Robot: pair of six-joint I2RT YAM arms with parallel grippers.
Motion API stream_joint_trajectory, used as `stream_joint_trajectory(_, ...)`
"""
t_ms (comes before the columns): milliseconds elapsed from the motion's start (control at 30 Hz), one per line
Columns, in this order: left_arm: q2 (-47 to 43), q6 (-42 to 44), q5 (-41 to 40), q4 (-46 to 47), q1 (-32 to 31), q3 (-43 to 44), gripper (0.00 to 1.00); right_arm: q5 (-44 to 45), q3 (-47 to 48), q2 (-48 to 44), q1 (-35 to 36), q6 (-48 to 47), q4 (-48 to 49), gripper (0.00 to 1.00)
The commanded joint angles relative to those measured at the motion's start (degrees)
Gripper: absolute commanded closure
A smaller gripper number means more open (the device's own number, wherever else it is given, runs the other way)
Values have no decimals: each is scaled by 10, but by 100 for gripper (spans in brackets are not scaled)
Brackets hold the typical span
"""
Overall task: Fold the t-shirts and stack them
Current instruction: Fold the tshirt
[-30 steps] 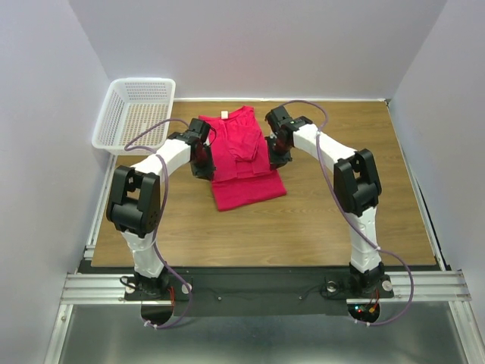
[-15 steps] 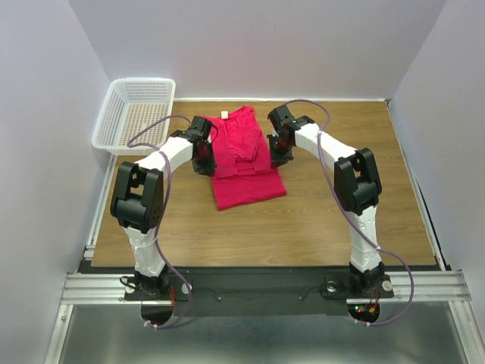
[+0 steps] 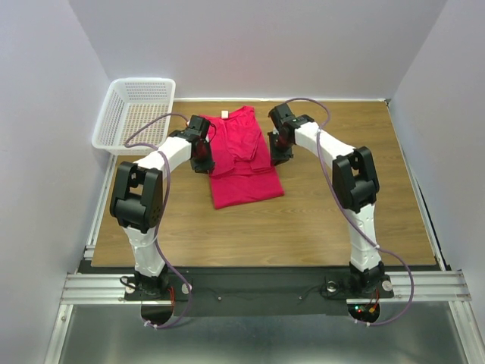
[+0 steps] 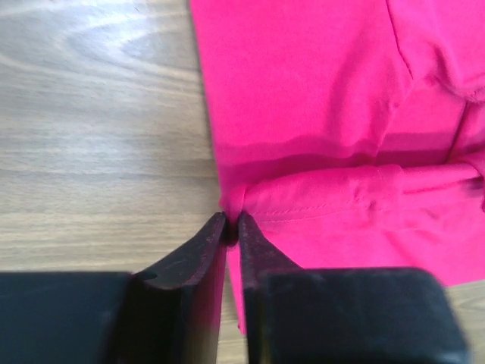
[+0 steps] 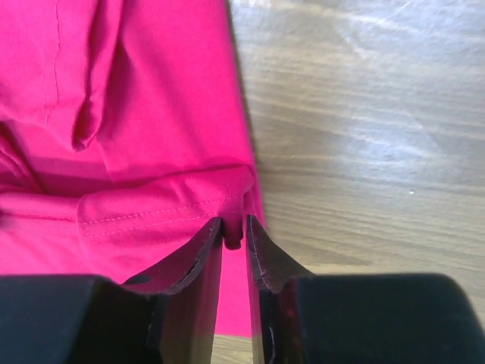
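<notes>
Now the wooden table [image 3: 326,220] holds one pink t-shirt [image 3: 242,178]. It lies flat in the middle, a bit toward the far side, with its neck at the far end. A white basket [image 3: 141,80] sits at the far left corner, well apart from the shirt.

The two arms reach in from both sides. I think they are in the middle of a fold, setting a folded edge down across the shirt.

The left pincer [image 4: 231,224] is at the shirt's left edge. Its jaws are almost closed, with just a thin gap. The corner of the stitched hem sits right at the tips. I cannot tell if it is pinching the cloth or only touching it.

The right pincer [image 5: 233,227] is at the shirt's right edge. Its jaws have a thin gap too, and a little bit of pink cloth shows between the tips. I cannot tell if that bit is gripped or loose.

Next, I think both pincers need to let go at the same time and lift straight up, so the thin cloth does not slide or come unfolded.

The small white label [image 3: 225,114] lies at the neck.
</notes>
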Motion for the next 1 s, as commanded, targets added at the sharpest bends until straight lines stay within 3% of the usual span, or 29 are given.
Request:
stream_joint_trajectory(0,-13,-2,-20,14,8,-5,66,8,42,2,-6,1,25,75)
stream_joint_trajectory(133,-3,1,3,17,10,4,49,7,55,0,-6,0,28,73)
stream_joint_trajectory(233,-8,5,17,9,12,11,41,7,41,-32,-6,-8,38,60)
stream_joint_trajectory(267,-18,4,15,9,12,10,37,8,34,-41,-6,-13,42,48)
stream_joint_trajectory(367,-78,-4,-1,27,13,-16,22,-19,14,-77,-6,-20,52,31)
stream_joint_trajectory(500,-157,-10,-45,35,13,-54,11,-57,-40,-117,0,-22,66,29)
stream_joint_trajectory(567,-209,-9,-78,48,13,-90,4,-42,-77,-133,14,-27,76,22)
stream_joint_trajectory(800,-384,7,-173,115,16,-222,1,72,-135,-122,64,-58,96,2)
stream_joint_trajectory(967,-534,39,-255,158,17,-305,1,127,-116,-97,98,-79,109,0)
